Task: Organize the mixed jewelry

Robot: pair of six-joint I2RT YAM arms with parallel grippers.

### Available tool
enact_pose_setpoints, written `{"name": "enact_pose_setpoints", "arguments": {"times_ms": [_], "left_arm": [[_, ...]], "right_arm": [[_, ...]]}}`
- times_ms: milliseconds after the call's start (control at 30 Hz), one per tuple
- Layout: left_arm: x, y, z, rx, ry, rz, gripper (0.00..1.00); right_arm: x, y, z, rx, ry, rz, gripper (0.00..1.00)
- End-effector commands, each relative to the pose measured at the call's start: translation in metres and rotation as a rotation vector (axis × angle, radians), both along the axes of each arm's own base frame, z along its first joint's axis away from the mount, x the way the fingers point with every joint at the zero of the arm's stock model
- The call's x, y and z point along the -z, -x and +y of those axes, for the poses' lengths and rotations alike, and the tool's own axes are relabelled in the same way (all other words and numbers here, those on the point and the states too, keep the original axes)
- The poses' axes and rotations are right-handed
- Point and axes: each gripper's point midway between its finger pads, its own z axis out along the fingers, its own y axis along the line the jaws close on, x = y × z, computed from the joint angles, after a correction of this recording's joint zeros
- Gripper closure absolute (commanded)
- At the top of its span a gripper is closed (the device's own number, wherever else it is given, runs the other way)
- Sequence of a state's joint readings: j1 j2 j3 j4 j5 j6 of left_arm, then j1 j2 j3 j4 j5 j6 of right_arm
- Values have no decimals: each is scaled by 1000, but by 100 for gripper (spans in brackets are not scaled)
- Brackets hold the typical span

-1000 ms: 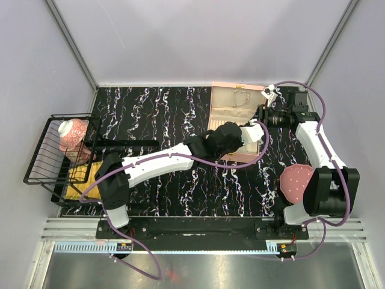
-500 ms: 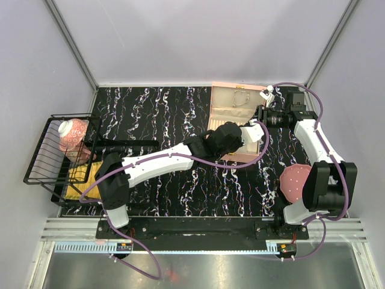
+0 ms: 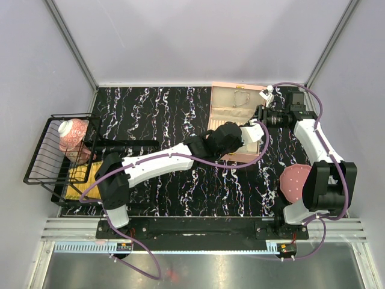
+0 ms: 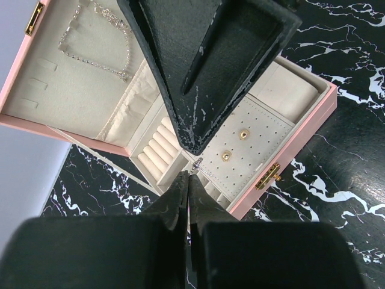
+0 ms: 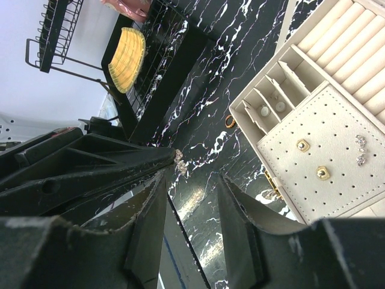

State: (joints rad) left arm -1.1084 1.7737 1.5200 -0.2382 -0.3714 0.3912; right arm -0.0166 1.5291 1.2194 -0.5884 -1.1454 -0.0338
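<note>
Left tool (image 4: 190,168), scuffed black, pinching silvery stud (image 4: 197,164)

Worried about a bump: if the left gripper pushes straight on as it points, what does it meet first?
Probably the pink box, at the edge of its dotted earring panel; depth unclear.

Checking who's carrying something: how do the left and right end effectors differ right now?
The left end effector is shut, pinching a tiny silver piece; the right end effector is open and empty. Both are near the pink box.
</note>
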Motion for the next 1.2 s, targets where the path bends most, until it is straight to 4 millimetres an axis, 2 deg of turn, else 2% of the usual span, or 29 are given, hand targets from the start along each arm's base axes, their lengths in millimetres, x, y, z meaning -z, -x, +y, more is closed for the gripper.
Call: {"name": "enact_pose_setpoints", "arguments": {"times_ms": [0, 100, 133, 333, 733, 1167], "left_arm": [[-26, -2, -9, -6, 83, -30, 100], [-26, -2, -9, -6, 83, -28, 100], [-26, -2, -9, -6, 86, -27, 100], [-25, -1, -10, -5, 86, -26, 100], [-26, 1, -13, 0, 92, -19, 100], [-31, 3, -14, 3, 107, -9, 100]], "right_arm": [[-12, -4, 5, -22, -17, -41, 55], [-10, -5, 4, -20, -13, -40, 55], [-8, -1, 14, -46, -9, -39, 55], [-8, 0, 17, -57, -9, -39, 55], [-3, 0, 19, -65, -5, -30, 63], [-11, 5, 23, -109, -57, -36, 65]]}}
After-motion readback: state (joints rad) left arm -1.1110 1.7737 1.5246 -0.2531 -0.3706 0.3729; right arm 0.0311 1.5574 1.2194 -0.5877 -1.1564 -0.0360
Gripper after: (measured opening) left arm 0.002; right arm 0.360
